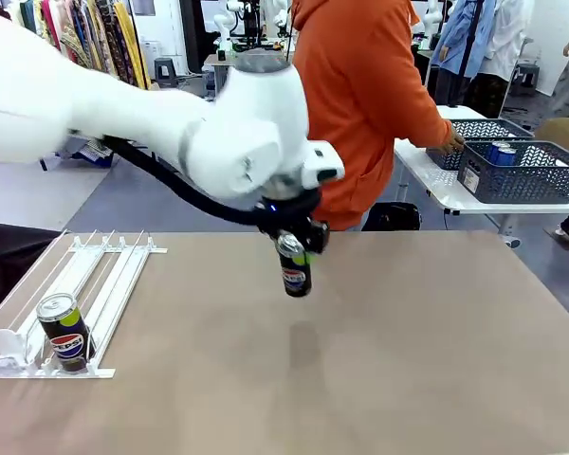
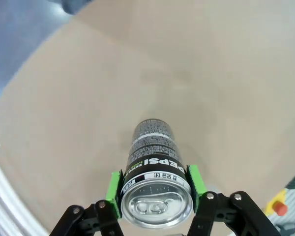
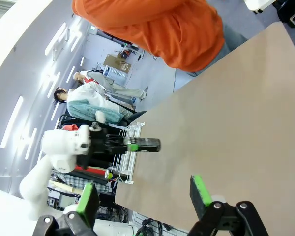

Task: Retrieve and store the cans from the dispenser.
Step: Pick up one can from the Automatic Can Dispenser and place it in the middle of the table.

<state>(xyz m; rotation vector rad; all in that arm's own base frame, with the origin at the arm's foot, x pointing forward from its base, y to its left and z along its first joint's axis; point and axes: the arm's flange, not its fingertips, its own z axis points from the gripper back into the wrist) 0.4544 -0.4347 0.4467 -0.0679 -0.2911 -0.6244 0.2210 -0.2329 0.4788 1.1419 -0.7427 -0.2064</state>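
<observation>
My left gripper point(image 1: 302, 245) hangs over the middle of the brown table, shut on a black Pepsi can point(image 1: 295, 273) that it holds by the top, clear of the surface. In the left wrist view the green pads point(image 2: 114, 187) press both sides of that can point(image 2: 155, 162) just under its silver top. A second Pepsi can point(image 1: 64, 330) stands at the near end of the white dispenser point(image 1: 114, 275) at the table's left. My right gripper point(image 3: 144, 194) is open with nothing between its fingers; its view shows the held can point(image 3: 143, 145) and the dispenser point(image 3: 131, 147) farther off.
A person in an orange hoodie point(image 1: 360, 85) stands at the far side, one hand point(image 1: 452, 142) at dark grey mesh baskets point(image 1: 541, 182) on a white side table at the right. Blue cans point(image 1: 501, 152) lie in one basket. A shadow falls on the bare table point(image 1: 408, 360) beneath the held can.
</observation>
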